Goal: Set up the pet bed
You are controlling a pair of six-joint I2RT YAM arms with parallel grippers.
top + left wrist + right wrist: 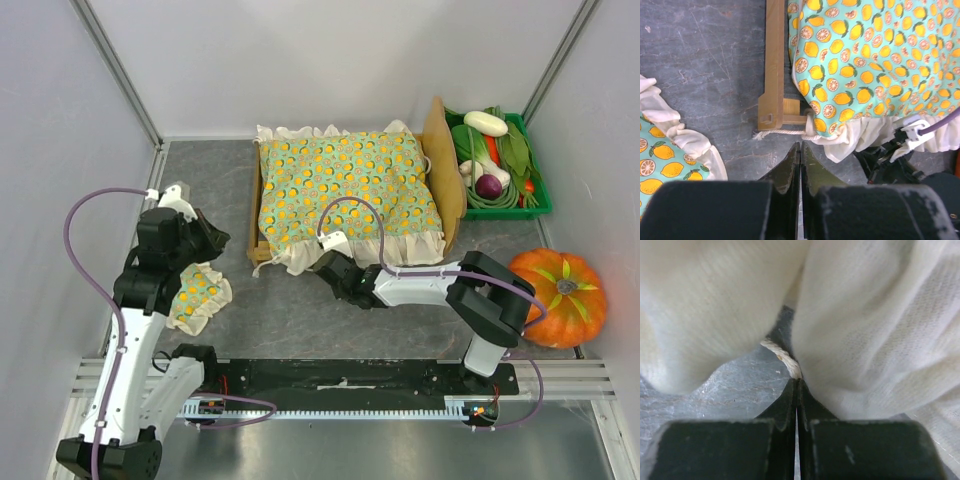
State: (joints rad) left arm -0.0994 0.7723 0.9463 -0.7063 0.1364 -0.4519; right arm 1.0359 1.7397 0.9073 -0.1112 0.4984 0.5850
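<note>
Right wrist view: we see our right claw (796, 381) closed on the rope (782, 355), probably to pull the pet bed (774, 60); left claw (800, 145) closed, empty.

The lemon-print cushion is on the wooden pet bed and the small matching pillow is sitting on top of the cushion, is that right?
Not quite. The cushion is on the pet bed, but the small pillow is not on top of it: it lies on the table to the left of the bed, as the top external view shows.
</note>
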